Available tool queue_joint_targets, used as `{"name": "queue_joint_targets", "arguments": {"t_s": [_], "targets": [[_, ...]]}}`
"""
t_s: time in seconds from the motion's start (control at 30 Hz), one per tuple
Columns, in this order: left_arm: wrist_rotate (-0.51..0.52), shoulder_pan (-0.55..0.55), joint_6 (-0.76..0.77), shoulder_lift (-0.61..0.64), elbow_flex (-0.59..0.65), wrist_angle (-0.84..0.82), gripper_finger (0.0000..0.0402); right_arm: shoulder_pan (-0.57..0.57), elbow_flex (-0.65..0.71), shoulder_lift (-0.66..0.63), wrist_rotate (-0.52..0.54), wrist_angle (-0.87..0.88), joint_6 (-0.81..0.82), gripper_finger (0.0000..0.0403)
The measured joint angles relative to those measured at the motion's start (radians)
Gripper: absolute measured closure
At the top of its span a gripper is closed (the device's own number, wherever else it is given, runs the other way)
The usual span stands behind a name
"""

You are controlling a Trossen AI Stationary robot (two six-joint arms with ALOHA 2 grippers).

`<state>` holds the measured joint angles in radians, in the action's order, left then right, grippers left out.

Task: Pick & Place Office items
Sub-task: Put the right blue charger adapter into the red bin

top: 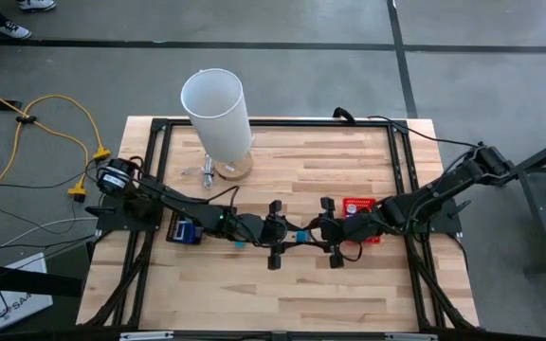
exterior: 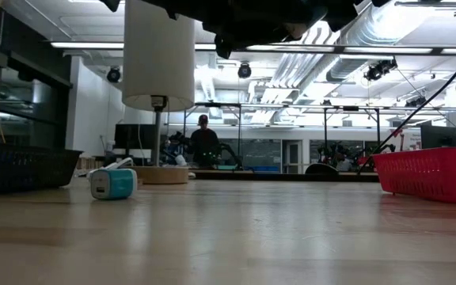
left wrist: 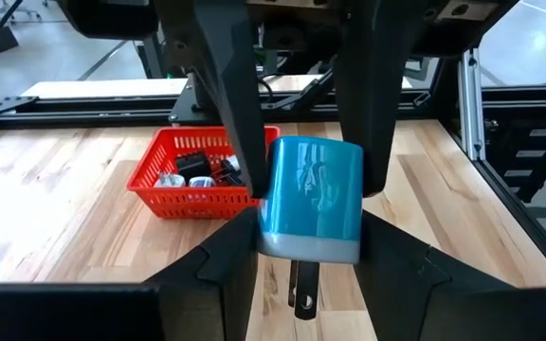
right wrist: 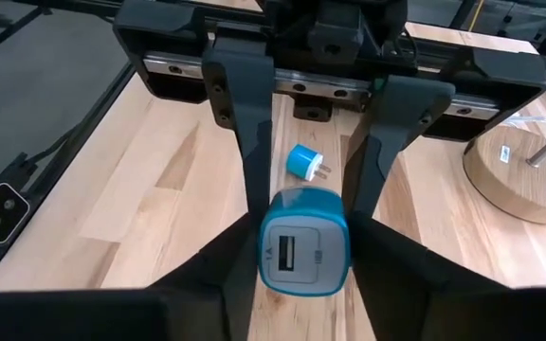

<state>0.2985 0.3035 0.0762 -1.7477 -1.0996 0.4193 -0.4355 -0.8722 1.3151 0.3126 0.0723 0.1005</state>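
Office items are the job, and one of them, a small shiny teal plastic charger block (left wrist: pixel 311 194), is up in the air over the middle of the wooden table (top: pixel 282 294). The left gripper (top: pixel 294 235) and the right gripper (top: pixel 311 233) meet there, nose to nose. Both pairs of fingers look clenched on the sides of the block, one pair from each end. I think it is held this way so that one arm can pass it to the other. The red mesh basket (left wrist: pixel 202 175) sits on the right arm's side, just behind the right gripper, so the right arm can reach it more easily.

A few small black and white pieces already lie in the basket. A small round blue plug with two metal pins (right wrist: pixel 301 163) lies on the table below the grippers, not yet picked up. The low view shows the same little teal and white plug (exterior: pixel 113 184) lying on the table.

The teal block shows a slot for a cable on the end that faces the right wrist camera. I can read no brand, label or words on it.
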Motion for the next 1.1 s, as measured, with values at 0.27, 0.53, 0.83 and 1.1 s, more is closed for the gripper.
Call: {"name": "queue_joint_targets", "arguments": {"t_s": [0.27, 0.53, 0.83, 1.1], "targets": [[0.003, 0.0, 0.001, 0.0, 0.0, -0.001, 0.0252, 0.0, 0.0, 0.0, 0.002, 0.001, 0.0, 0.0282], [0.004, 0.0, -0.005, 0.0, 0.0, 0.0, 0.0252, 0.0, 0.0, 0.0, 0.002, 0.001, 0.0, 0.0282], [0.011, 0.0, -0.005, 0.0, 0.0, 0.0, 0.0246, 0.0, 0.0, 0.0, 0.002, 0.001, 0.004, 0.0285], [0.014, 0.0, -0.001, 0.0, 0.0, 0.004, 0.0208, -0.001, 0.0, 0.0, -0.005, 0.001, 0.008, 0.0287]]}}
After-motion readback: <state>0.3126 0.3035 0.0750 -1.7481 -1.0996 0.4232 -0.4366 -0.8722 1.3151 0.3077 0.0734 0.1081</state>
